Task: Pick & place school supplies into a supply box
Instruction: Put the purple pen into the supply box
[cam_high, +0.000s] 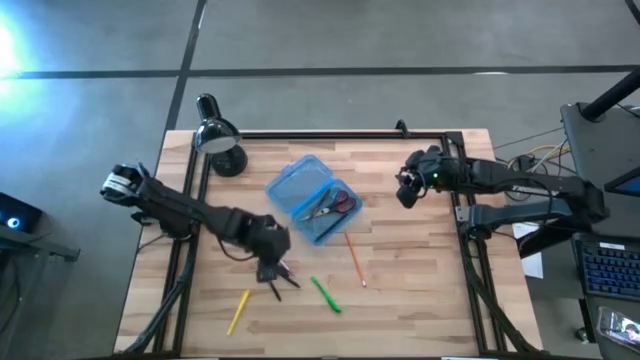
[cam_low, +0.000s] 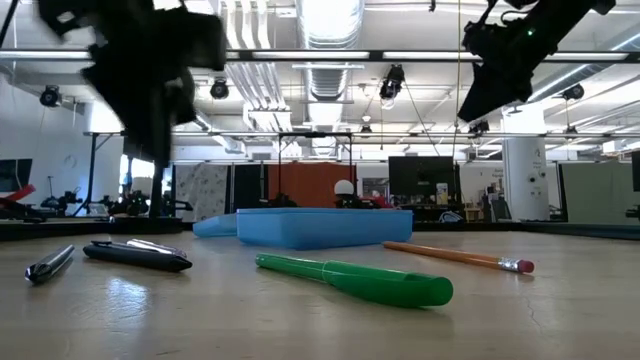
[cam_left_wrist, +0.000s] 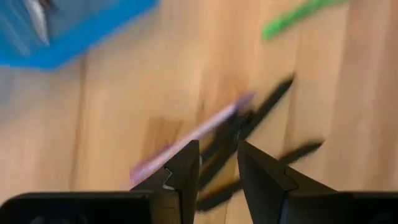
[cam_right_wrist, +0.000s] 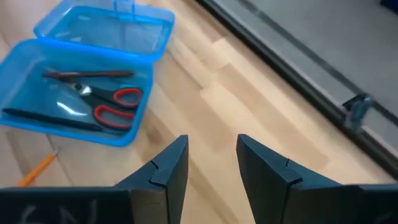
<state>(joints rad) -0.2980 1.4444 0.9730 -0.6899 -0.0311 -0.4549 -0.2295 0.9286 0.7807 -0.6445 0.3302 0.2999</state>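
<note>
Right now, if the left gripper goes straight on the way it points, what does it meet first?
Most likely the cluster of dark pens lying just ahead of the open left gripper, with a pinkish pen beside them. The view is blurred, so which one comes first is unclear.

Translucent blue plastic case (cam_right_wrist: 74, 81), matt wood table (cam_high: 420, 300).
</note>
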